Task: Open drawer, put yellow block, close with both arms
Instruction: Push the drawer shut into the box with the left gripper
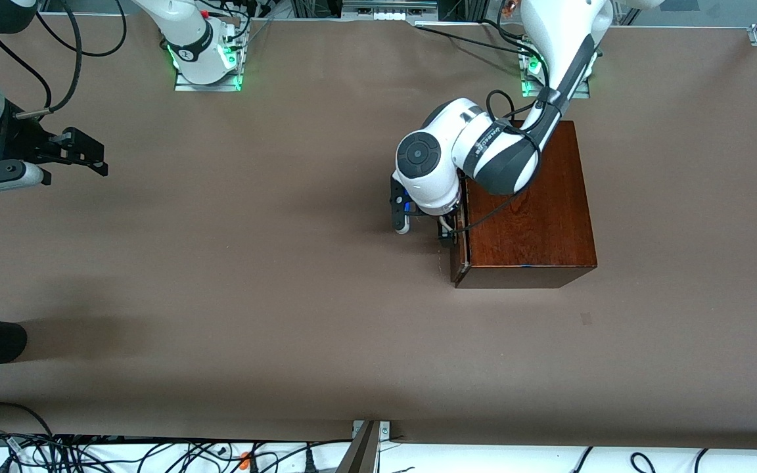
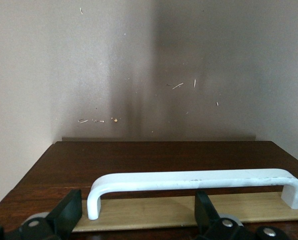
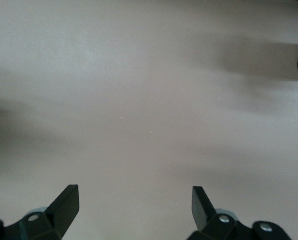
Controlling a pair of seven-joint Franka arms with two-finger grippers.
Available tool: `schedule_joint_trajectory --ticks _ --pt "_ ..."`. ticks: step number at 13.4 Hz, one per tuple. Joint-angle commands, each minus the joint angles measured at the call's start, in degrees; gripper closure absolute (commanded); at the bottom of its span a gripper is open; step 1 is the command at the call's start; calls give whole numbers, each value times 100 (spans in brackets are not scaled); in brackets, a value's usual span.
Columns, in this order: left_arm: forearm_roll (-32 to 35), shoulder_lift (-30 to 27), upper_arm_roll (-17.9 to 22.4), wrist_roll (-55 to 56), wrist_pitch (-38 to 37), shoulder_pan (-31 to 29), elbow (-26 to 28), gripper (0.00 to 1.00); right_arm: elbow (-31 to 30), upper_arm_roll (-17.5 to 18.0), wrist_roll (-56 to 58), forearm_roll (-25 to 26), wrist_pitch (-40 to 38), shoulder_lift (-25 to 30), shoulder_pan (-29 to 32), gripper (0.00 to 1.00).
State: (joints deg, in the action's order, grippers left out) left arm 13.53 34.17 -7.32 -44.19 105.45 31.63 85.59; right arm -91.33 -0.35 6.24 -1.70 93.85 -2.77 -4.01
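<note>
Glossy dark wooden box point(image 1: 528, 203), matt brown table point(image 1: 253, 295), smooth white handle point(image 2: 189, 182).

One wooden box point(image 1: 529, 203), one drawer point(image 2: 189, 210), two arms point(image 1: 483, 151).

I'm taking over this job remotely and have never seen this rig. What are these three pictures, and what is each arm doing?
The wide picture looks down on a brown table with two white robot arms. The other two come from cameras on the arms' wrists. The left gripper is open at the white handle of the drawer, which shows a thin strip of pale wood, its front, and is shut. The drawer belongs to the dark wooden box at the left arm's end of the table. The right gripper waits open over bare table, holding nothing. No yellow block is visible.
</note>
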Motion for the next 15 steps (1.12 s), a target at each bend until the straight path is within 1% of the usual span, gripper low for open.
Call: schedule_joint_trajectory --ticks 1,8,10,11,13,15 --pt "439 -60 12 -90 -227 -78 2 0 80 -27 -79 -50 -34 -31 -21 0" --pt "431 -68 -32 -29 -297 -60 -33 0 80 -27 -79 -50 -34 -31 -21 0" --pt "361 -261 -85 120 -315 -34 -182 0 80 -27 -79 -50 -34 -31 -21 0" --pt "169 -418 -85 156 -419 -60 -261 0 80 -36 -79 -50 -34 -31 -21 0" --pt "-445 -604 11 174 -822 -244 -516 0 72 -36 -79 -50 -34 -31 -13 0" --pt "-850 -823 12 383 -1140 -770 -779 0 80 -36 -79 -50 -25 -31 -13 0"
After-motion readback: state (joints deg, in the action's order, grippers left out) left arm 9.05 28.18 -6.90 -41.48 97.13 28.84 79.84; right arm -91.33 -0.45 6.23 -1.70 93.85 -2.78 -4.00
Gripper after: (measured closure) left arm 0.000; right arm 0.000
